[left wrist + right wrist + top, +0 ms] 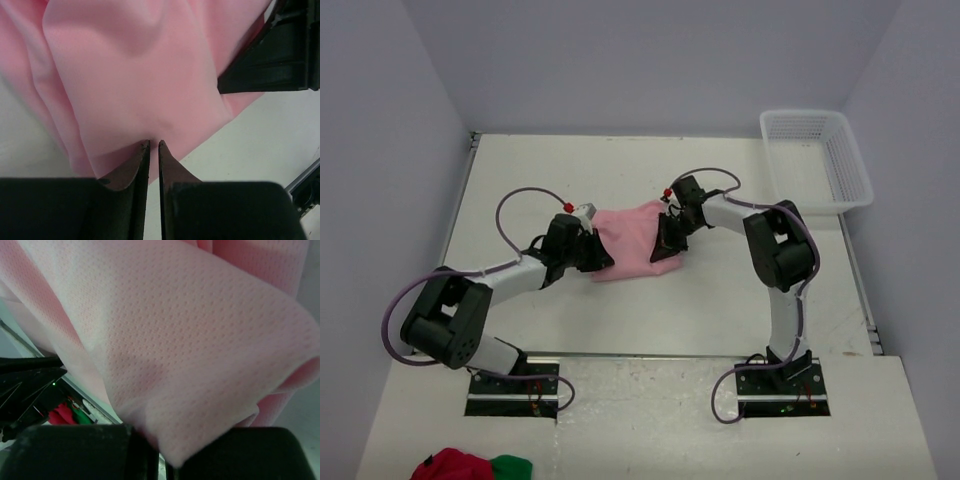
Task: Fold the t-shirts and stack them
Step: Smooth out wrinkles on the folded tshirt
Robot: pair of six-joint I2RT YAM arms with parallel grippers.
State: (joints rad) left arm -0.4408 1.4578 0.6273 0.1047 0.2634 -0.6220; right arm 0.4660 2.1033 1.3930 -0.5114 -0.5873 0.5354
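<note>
One light pink t-shirt (628, 240) lies bunched in the middle of the white table (720, 300), held between both arms. My left gripper (597, 252) is at its left edge. In the left wrist view the fingertips stand almost together, pinching the lower hem of the t-shirt (140, 85), so my left gripper (154, 145) is shut on it. My right gripper (670, 236) grips the shirt's right side. In the right wrist view the mesh-textured t-shirt (190, 340) drapes over my right gripper (162, 465) and hides its fingertips.
A white plastic basket (817, 157) stands at the back right corner. A red and green cloth bundle (470, 466) lies at the near left, in front of the arm bases. The right arm's black gripper body (280, 50) shows close to the left gripper.
</note>
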